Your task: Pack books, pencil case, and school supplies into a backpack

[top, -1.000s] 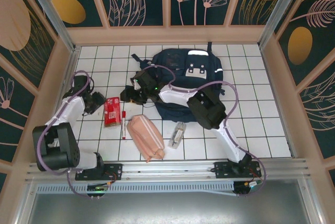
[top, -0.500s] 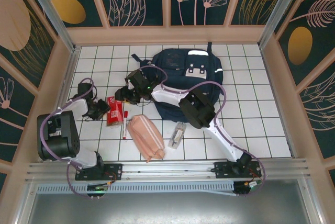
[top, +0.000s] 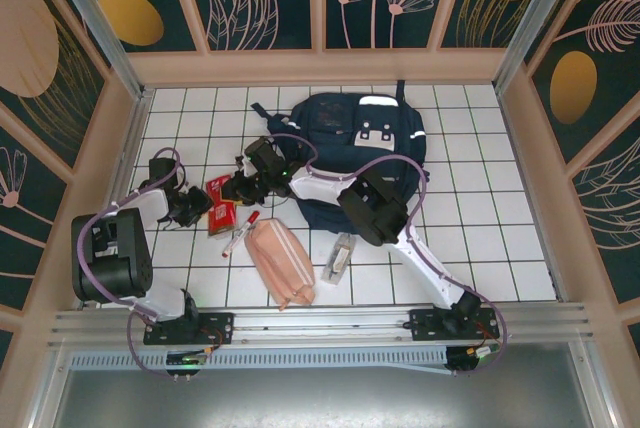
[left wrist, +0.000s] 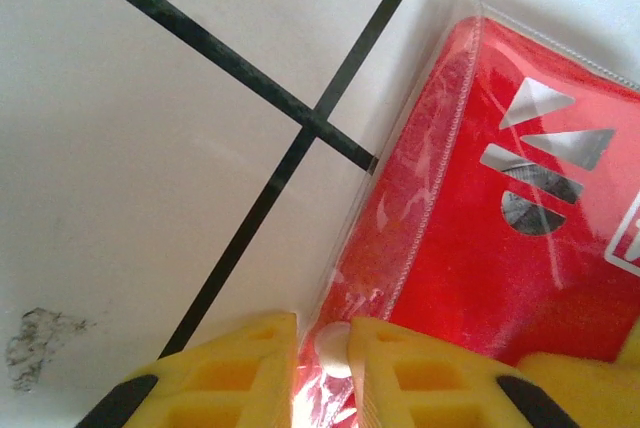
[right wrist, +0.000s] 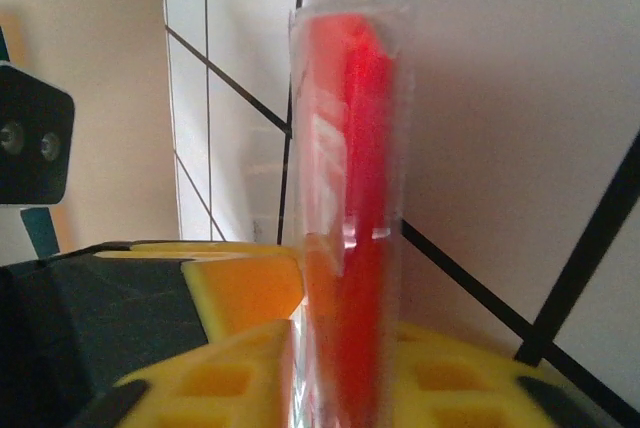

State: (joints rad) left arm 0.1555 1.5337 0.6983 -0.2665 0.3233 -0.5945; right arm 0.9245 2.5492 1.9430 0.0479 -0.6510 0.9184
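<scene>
Held at both ends: red flat pack (left wrist: 500,248). The left fingers (left wrist: 235,368) are pinched almost shut on its clear sealed border, and the right fingers (right wrist: 235,383) are closed across its flat faces from the opposite side, pack edge-on between them. The backpack (top: 365,148) lies beyond the right fingers, away from the left; the right arm is nearer, so it probably carries.

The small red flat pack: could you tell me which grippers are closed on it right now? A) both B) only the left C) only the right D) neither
A: in the left wrist view the left gripper pinches the small red flat pack by its clear edge, and in the right wrist view the right gripper has it edge-on between its fingers.
</scene>
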